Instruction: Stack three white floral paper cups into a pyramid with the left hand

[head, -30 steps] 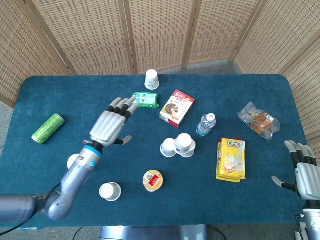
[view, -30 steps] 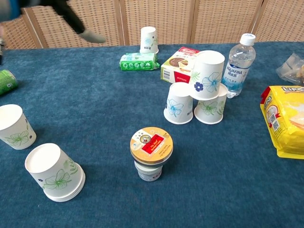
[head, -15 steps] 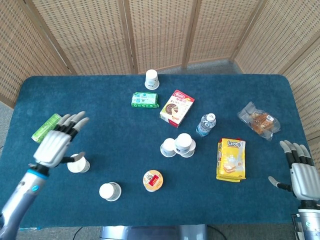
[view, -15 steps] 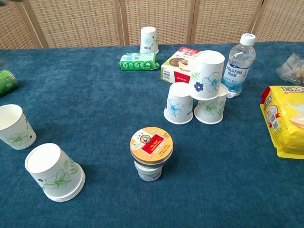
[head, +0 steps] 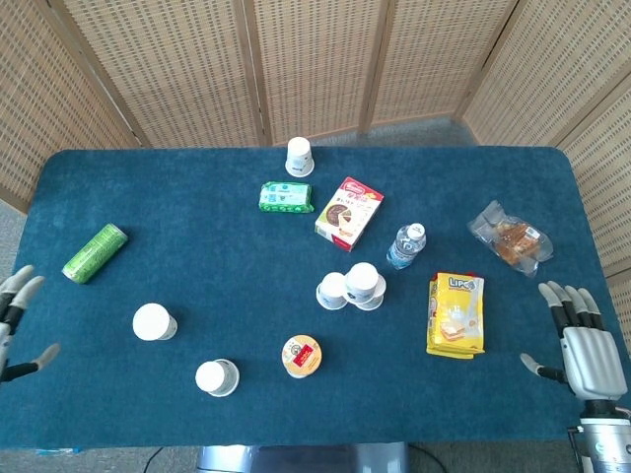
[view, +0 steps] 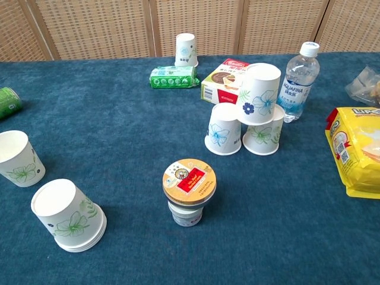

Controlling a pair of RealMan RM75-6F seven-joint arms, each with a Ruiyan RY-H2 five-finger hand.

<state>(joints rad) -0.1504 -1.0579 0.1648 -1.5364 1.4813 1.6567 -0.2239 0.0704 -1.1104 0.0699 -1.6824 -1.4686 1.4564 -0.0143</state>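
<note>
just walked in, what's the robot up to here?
Nothing is being handled at this moment. The three-cup pyramid already stands mid-table: two inverted floral cups side by side, a third on top, just in front of the water bottle. The left hand is off at the table's left edge, fingers spread, holding nothing. The right hand sits open at the right edge. Other paper cups sit unused near the left front.

left hand (head: 12, 320): grey, pale fingertips | right hand (head: 584, 343): grey ribbed back, pale fingertips
</note>
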